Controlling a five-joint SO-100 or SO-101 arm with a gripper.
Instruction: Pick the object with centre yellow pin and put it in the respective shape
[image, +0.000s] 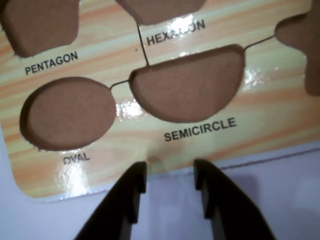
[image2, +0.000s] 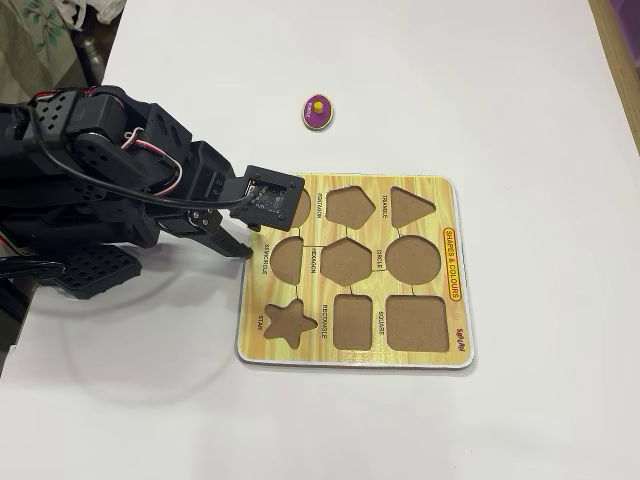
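The table (image2: 500, 90) was a plain, smooth white surface. On it lay the puzzle board (image2: 455, 215), a square slab with rounded corners, a glossy yellow wood-grain print and a pale edge. Nine brown recesses with a matt, fibrous look were cut into it, and all that showed were empty. The wrist view gave the nearest ones clearly: the semicircle recess (image: 187, 85), flat side up, and to its left the oval recess (image: 70, 112), egg-like and labelled OVAL, with thin cut lines running between the cutouts. In the fixed view the oval recess was mostly hidden under the camera housing.

The arm (image2: 100, 170) was black and blocky, with red and white wires looped over it, and reached in from the left of the fixed view to the board's left edge. Its gripper (image: 170, 175) hung just off that edge, over the white table below the word SEMICIRCLE. The two dark, matt fingers stood moderately apart with nothing between them.

The purple piece (image2: 318, 111) lay on the bare table beyond the board's far edge, well apart from the gripper. It was small, rounded and glossy, with a yellow knob at its middle; its exact outline was hard to judge at that size.
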